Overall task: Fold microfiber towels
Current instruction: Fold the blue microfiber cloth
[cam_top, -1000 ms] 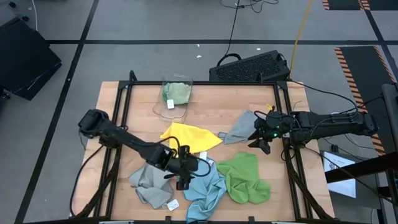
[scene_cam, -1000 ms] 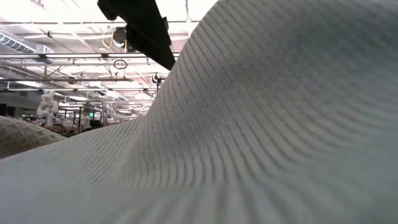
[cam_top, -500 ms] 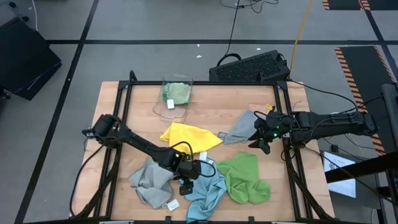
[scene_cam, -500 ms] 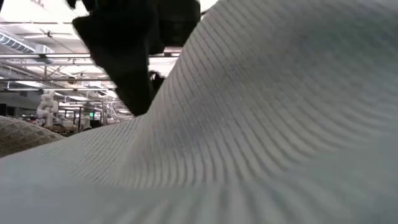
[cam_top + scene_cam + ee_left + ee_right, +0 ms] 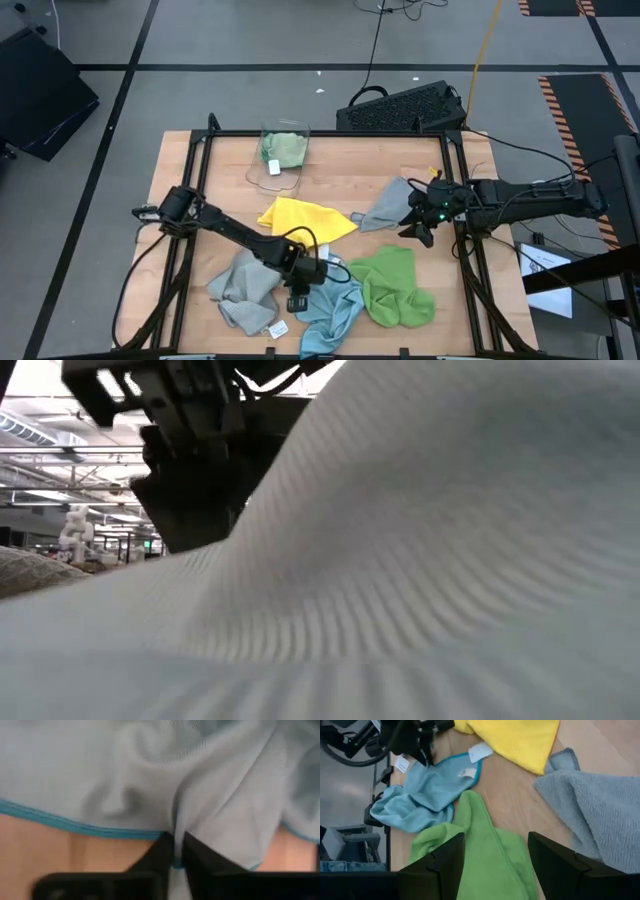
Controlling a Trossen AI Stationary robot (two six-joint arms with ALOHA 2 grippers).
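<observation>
Overhead, low and wrist views of the folding task at an early stage. The left gripper (image 5: 297, 296) is down at the near edge of the table (image 5: 330, 170), its fingers clenched on a pinch of the light blue towel (image 5: 330, 305) at its teal-trimmed hem; the left wrist view shows the two dark fingers (image 5: 162, 852) pressed together with a ridge of blue cloth between them. The right gripper (image 5: 422, 232) waits near the right rail, fingers apart and grasping nothing, just beside a grey towel (image 5: 388, 208) and pointed across the bright green towel (image 5: 470, 850).

None of the towels looks folded. The light blue towel lies crumpled between a second grey towel (image 5: 243, 292), bunched to its left, and the bright green towel, rumpled to its right. The yellow towel (image 5: 305, 220) is spread loosely at mid-table, with one corner turned. The pale green towel (image 5: 285, 150) sits bunched inside the clear plastic bin (image 5: 262, 172) at the far side. In the low view, pale ribbed cloth close to the lens fills most of the frame, with the dark left gripper above it.

Judged from this layout, the work is barely begun: the pinched towel has yet to be lifted, spread flat and folded, and the other five remain untouched.
</observation>
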